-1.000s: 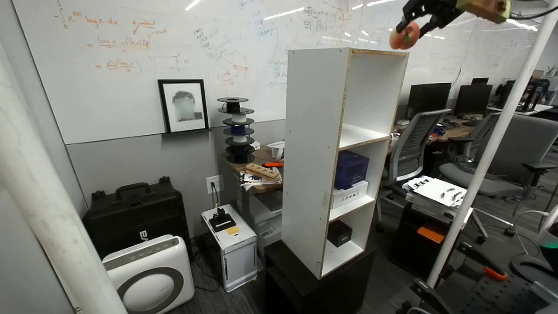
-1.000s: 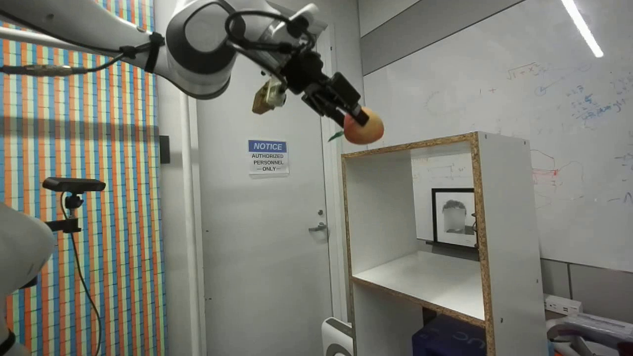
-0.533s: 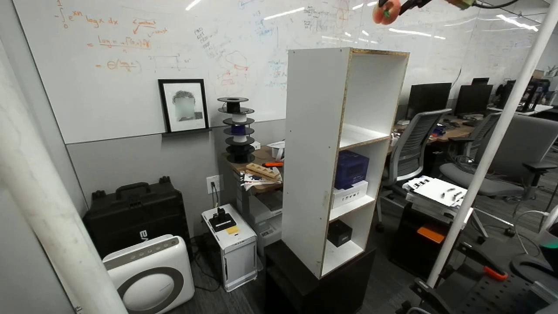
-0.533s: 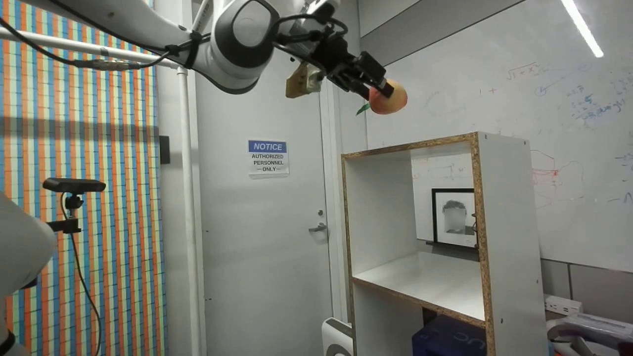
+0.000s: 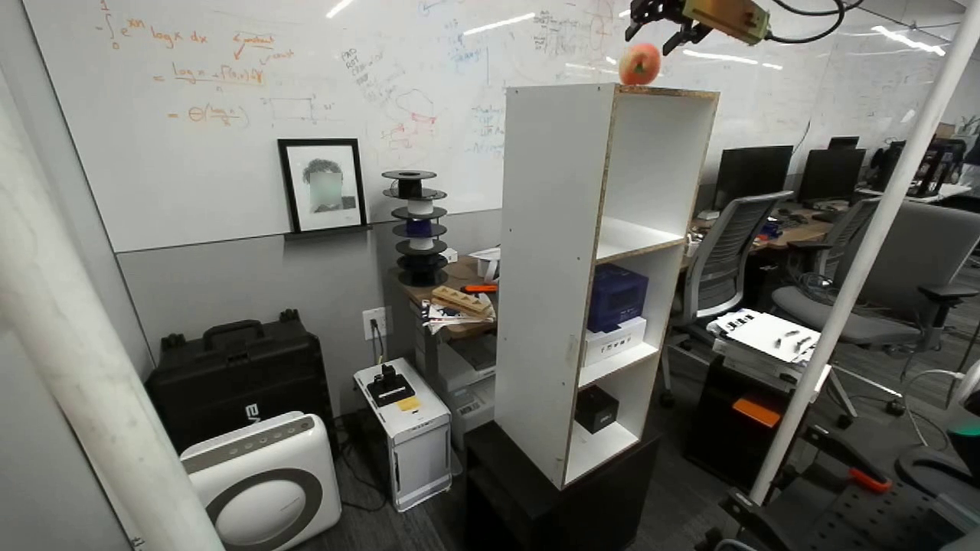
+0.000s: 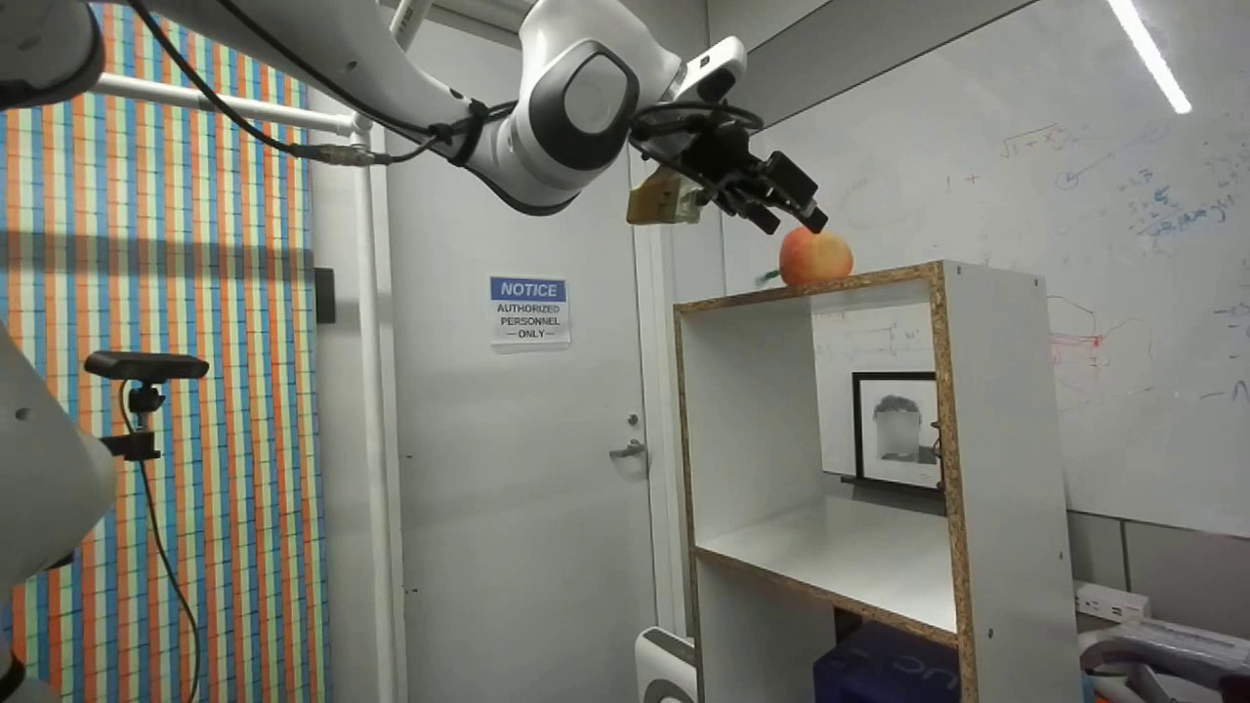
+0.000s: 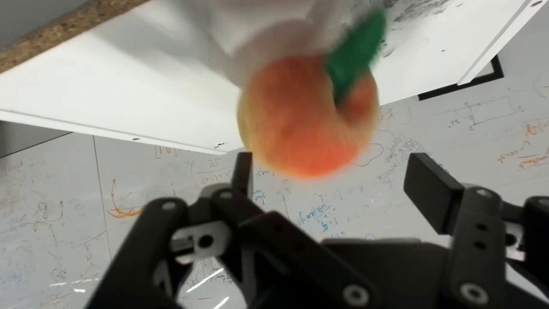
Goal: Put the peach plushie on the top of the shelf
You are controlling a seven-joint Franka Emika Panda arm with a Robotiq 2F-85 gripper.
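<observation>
The orange-peach plushie [image 5: 639, 64] with a green leaf is at the top of the tall white shelf [image 5: 553, 252]. In an exterior view the plushie [image 6: 816, 258] shows right at the shelf's [image 6: 1006, 439] top edge, its underside seeming to touch it. In the wrist view the plushie [image 7: 291, 124] is blurred, over the white shelf top [image 7: 128, 81], with a shadow beside it. My gripper [image 5: 650, 41] is just above the plushie and apart from it. It shows open and empty in the wrist view [image 7: 332, 182], with the plushie beyond the fingertips. It also shows in an exterior view [image 6: 795, 225].
A whiteboard [image 5: 306, 84] stands behind the shelf. A dark blue box [image 5: 616, 297] and a black box [image 5: 596, 409] sit in lower compartments. A white pole [image 5: 865, 245] stands nearby. A door [image 6: 518, 488] is behind the arm in an exterior view.
My gripper first rose with the plushie held, moved over the shelf, then came lower. It has opened and let go of the plushie, which is now at the shelf top.
</observation>
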